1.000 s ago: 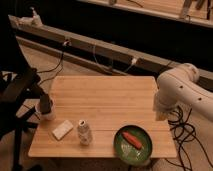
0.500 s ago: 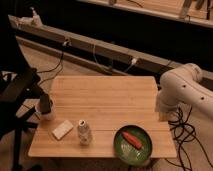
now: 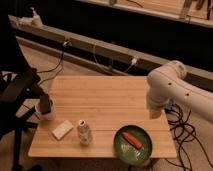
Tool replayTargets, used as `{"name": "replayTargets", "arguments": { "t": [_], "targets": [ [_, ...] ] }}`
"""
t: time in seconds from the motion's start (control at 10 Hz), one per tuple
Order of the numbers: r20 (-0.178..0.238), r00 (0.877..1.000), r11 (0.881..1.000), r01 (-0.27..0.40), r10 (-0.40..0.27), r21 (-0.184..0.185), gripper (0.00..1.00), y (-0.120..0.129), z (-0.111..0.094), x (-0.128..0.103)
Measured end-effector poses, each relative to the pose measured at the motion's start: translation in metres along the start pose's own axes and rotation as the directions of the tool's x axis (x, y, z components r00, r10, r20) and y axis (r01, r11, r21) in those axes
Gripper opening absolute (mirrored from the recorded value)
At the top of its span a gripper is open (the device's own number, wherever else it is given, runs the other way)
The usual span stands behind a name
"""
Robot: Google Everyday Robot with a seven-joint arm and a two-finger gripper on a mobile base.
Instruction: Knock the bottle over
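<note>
The bottle [image 3: 84,132] is small and pale with a white cap. It stands upright near the front edge of the wooden table [image 3: 105,102], left of centre. My white arm [image 3: 167,87] bends over the table's right edge. The gripper [image 3: 153,113] is at the arm's lower end by that right edge, well to the right of the bottle and apart from it. It holds nothing that I can see.
A green plate [image 3: 120,146] with an orange-red item [image 3: 132,139] sits at the front right, next to the bottle. A white sponge [image 3: 62,129] lies left of the bottle. A white cup [image 3: 45,111] stands at the left edge, beside a dark chair [image 3: 20,92]. Cables [image 3: 182,132] hang to the right.
My arm has shifted only slightly at the table's right edge. The bottle stands upright in the same place.
</note>
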Motion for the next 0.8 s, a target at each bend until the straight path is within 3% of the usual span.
{"name": "replayTargets", "arguments": {
  "t": [0.1, 0.3, 0.6, 0.8],
  "targets": [
    [0.0, 1.0, 1.0, 0.007, -0.007, 0.006, 0.44, 0.003, -0.002, -0.005],
    [0.005, 1.0, 1.0, 0.009, -0.009, 0.003, 0.31, 0.003, 0.0, 0.002],
    [0.112, 0.993, 0.999, 0.041, -0.037, -0.033, 0.01, -0.01, 0.014, -0.024],
    [0.209, 0.975, 0.995, 0.083, -0.07, -0.054, 0.0, -0.017, 0.02, -0.066]
  ]
}}
